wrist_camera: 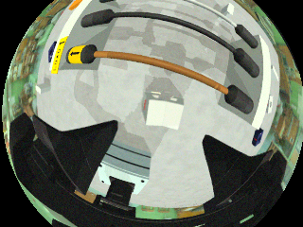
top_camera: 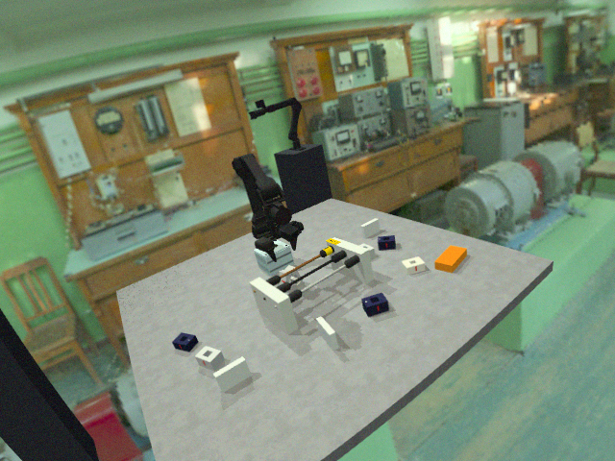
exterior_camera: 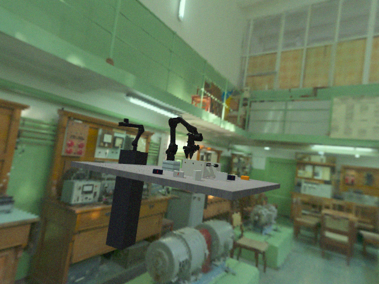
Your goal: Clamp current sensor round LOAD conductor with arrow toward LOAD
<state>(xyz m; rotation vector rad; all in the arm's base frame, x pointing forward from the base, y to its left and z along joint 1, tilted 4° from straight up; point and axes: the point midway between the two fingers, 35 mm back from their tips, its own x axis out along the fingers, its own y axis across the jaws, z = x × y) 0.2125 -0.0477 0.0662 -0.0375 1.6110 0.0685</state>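
The open sensor, a small white block (wrist_camera: pixel 165 113) (top_camera: pixel 288 271) with a red mark on one side, stands on the table (top_camera: pixel 406 347) behind the copper conductor. Its arrow cannot be made out. The copper conductor (top_camera: pixel 304 265) (wrist_camera: pixel 156 62) is the rod nearest the arm's base; its yellow band (top_camera: pixel 327 251) (wrist_camera: pixel 76 54) carries an arrow beside the yellow LOAD label (top_camera: pixel 332 241) (wrist_camera: pixel 59 57). My gripper (top_camera: pixel 283 254) (exterior_camera: pixel 188 157) (wrist_camera: pixel 163 132) is open and empty, pointing down above the sensor, with the fingers to either side of it in the wrist view.
White end walls (top_camera: pixel 272 303) (wrist_camera: pixel 262 90) hold the copper rod, a black rod (top_camera: pixel 311 272) (wrist_camera: pixel 175 22) and a white rod (top_camera: pixel 325 279). Navy blocks (top_camera: pixel 375 304) (top_camera: pixel 184 341), white blocks with holes (top_camera: pixel 413 266), upright white plates (top_camera: pixel 232 375) and an orange block (top_camera: pixel 451 258) stand around.
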